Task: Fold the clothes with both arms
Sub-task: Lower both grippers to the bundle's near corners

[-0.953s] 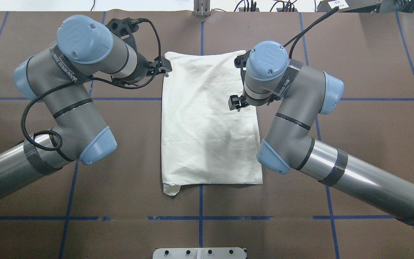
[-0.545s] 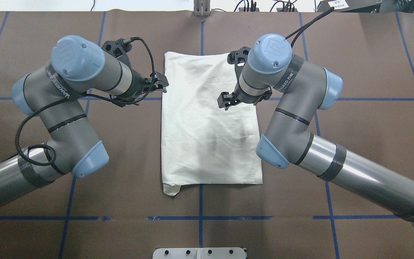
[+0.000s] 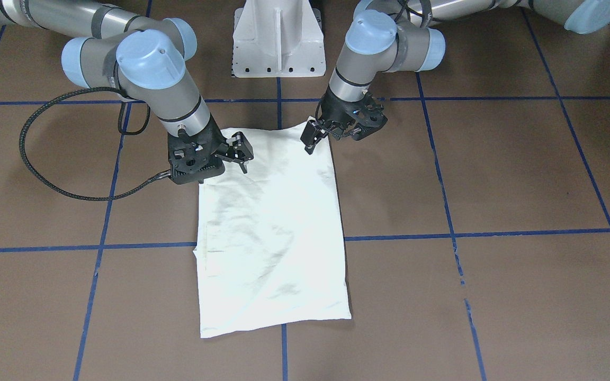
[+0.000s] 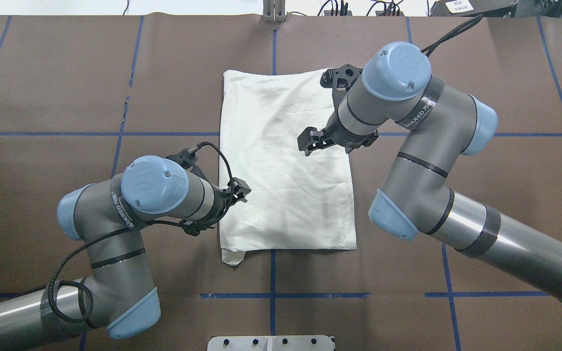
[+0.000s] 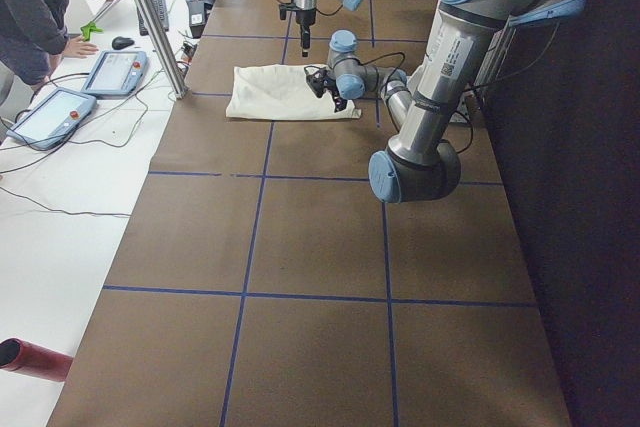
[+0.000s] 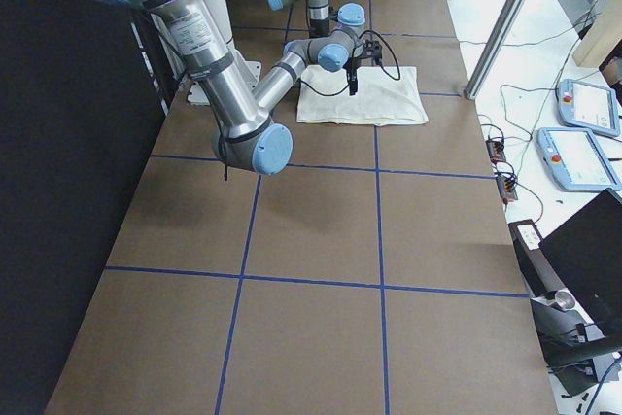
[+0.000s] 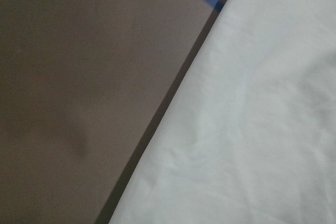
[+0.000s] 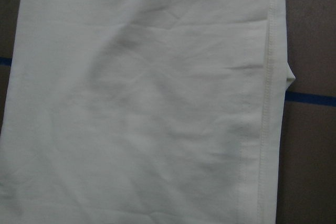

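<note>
The cream-white shirt (image 4: 281, 195) lies flat on the brown table, folded into a tall rectangle with its plain side up; the print is hidden. It also shows in the front view (image 3: 273, 238). My left gripper (image 4: 241, 189) hovers at the shirt's left edge near the robot-side end, open and empty; in the front view (image 3: 310, 138) it is at the shirt's top right corner. My right gripper (image 4: 307, 141) is open and empty above the shirt's right middle, also seen in the front view (image 3: 242, 153). Both wrist views show only cloth (image 8: 147, 103) and table.
A small flap (image 4: 234, 257) sticks out at the shirt's near left corner. The white pedestal base (image 3: 278, 37) stands at the near edge. Blue tape lines cross the table. An operator (image 5: 40, 7), tablets (image 5: 115, 72) and a metal pole (image 5: 150, 17) are beyond the far edge.
My left arm has swung along the shirt's left edge from its far end to its near end. My right arm shifted slightly, its gripper still over the shirt. The shirt has not moved.
</note>
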